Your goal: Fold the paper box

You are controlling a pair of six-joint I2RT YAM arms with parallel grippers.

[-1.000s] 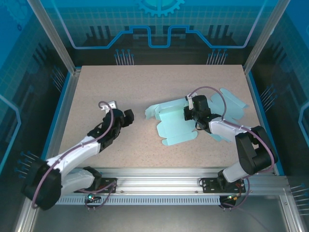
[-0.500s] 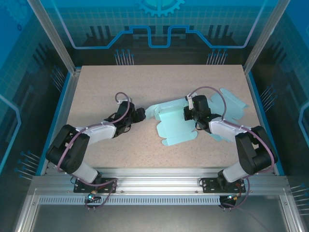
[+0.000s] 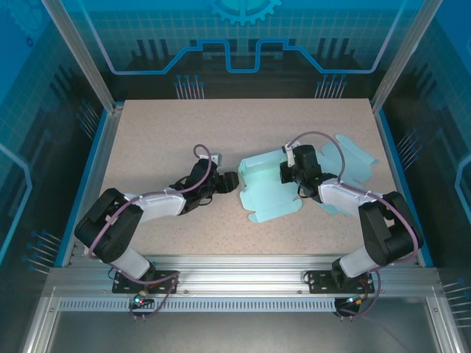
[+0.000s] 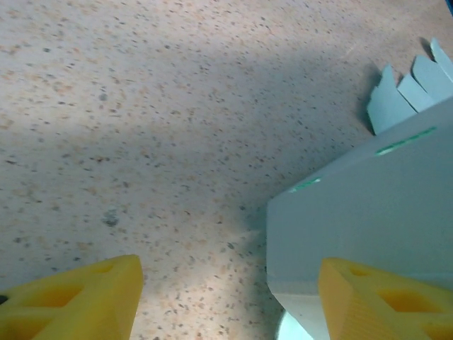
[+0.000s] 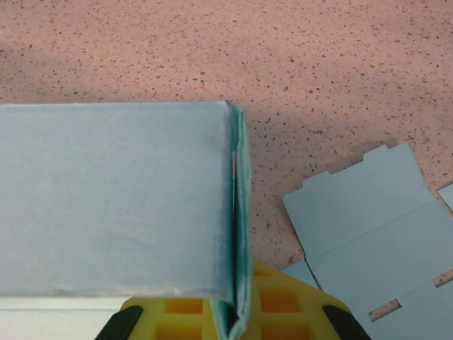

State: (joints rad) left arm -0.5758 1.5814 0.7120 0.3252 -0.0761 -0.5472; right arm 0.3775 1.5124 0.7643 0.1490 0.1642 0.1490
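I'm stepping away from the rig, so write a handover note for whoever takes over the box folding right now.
Left end effector: open, at the left wall of the paper box, gripping nothing.
Right end effector: shut on a raised wall.
Box sits right of centre on the table.
Done: some walls stand up.
Left: the front panel and its flaps lie flat; fold them in.

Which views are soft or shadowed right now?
Left wrist: a broad shadow band crosses the table, and the left fingers at the bottom corners are blurred. Right wrist: the paper box panel is fairly sharp, but the right fingers are soft. Top external: even light, sharp throughout.
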